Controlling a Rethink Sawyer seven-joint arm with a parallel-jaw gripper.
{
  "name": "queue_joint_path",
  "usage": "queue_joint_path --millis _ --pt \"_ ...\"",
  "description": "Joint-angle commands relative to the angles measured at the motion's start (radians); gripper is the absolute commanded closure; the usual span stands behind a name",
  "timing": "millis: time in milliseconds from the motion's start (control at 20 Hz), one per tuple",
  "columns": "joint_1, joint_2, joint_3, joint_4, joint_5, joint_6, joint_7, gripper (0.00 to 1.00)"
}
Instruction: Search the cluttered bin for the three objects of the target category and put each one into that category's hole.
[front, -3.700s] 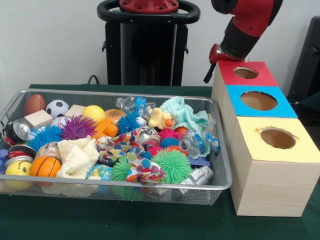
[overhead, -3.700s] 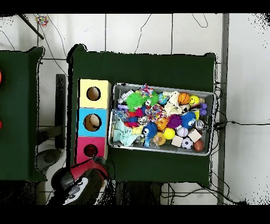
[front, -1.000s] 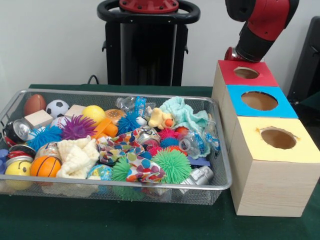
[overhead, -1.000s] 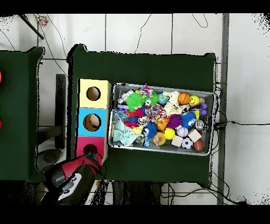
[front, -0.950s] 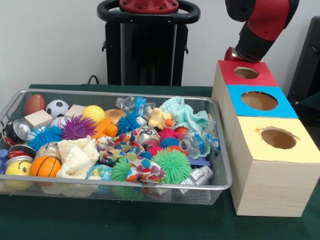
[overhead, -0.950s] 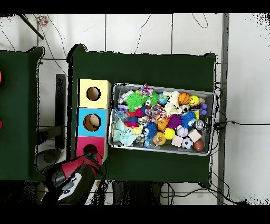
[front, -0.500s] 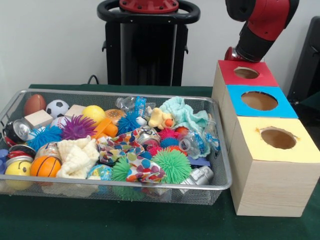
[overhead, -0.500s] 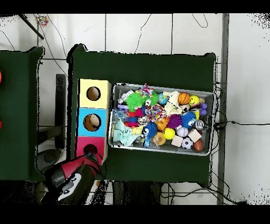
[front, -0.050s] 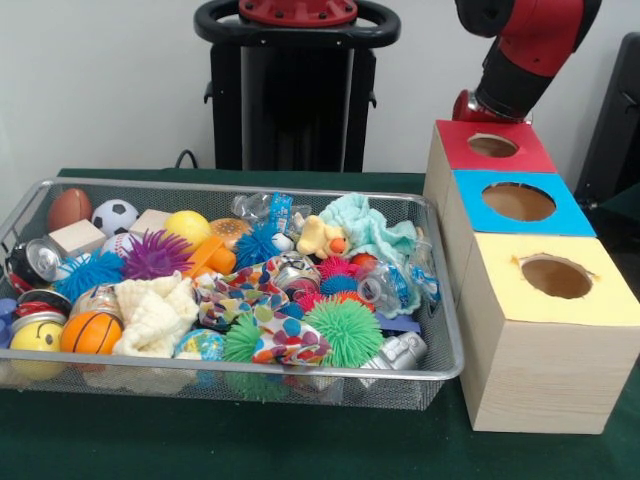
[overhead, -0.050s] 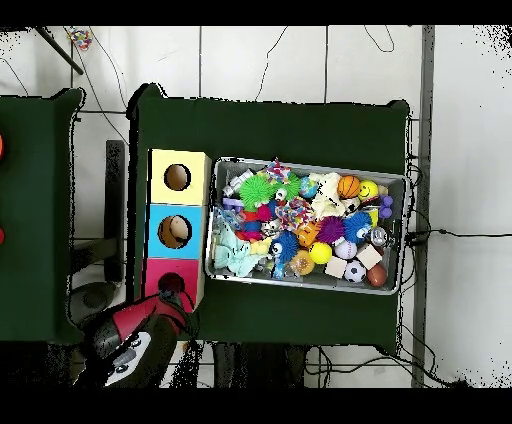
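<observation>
Table: dark green cloth-covered table (front, -0.050s: 300, 450).
Bin: silver wire-mesh bin (front, -0.050s: 445, 330) full of mixed toys, left of the boxes in the front view.
Boxes: three wooden boxes in a row, tops yellow (front, -0.050s: 600, 300), blue (front, -0.050s: 560, 215), red (front, -0.050s: 525, 155), each with a round hole.
Arm: red and black robot arm (front, -0.050s: 525, 50) behind the red-topped box.
Gripper: hidden; its state cannot be told.

The arm (front, -0.050s: 520, 55) is cut off by the top edge at one o'clock, its gripper hidden behind the red box (front, -0.050s: 487, 150), and the bin (front, -0.050s: 445, 300) buries much of its lower clutter from sight.
</observation>
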Motion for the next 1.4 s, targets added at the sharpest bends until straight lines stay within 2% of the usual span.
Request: queue_joint_path --millis 50,250,500,650,1200,1400 --pt "-0.009 -0.153 0.010 -0.102 0.088 0.000 0.181 1.00" --pt "-0.023 -0.203 0.031 -0.047 0.074 -0.021 0.155 1.00" --pt "-0.036 -0.326 0.056 0.046 0.090 0.063 0.122 1.00" --pt "-0.039 -0.369 0.058 0.087 0.091 0.076 0.110 1.00" --pt "-0.072 -0.391 0.073 0.207 0.054 -0.053 0.100 1.00" --pt "-0.044 -0.424 0.056 0.289 0.036 -0.131 0.137 1.00"
